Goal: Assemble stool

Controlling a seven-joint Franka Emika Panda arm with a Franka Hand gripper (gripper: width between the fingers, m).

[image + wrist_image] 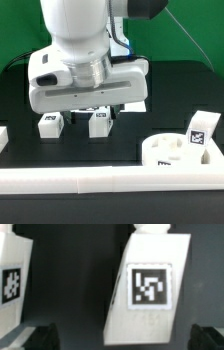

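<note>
Jaws spread wide and empty above the stool leg (98, 121) on the desk (100, 152) at centre of the exterior view, second leg (50, 122) near, seat (165, 150) lower right: descend off-centre and a finger may land on it or nudge its neighbour.

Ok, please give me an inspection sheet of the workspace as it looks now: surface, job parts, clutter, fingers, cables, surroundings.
Surface: black table.
Job's things: round seat at the exterior view's right, with the third leg at its edge; the outer leg and the middle leg lie under the arm.
Clutter: nothing seen.
Fingers: open, either side of the middle leg, apart from it.
Cables: some by the arm and behind it.
Surroundings: white border rail along the front, green backdrop.
</note>
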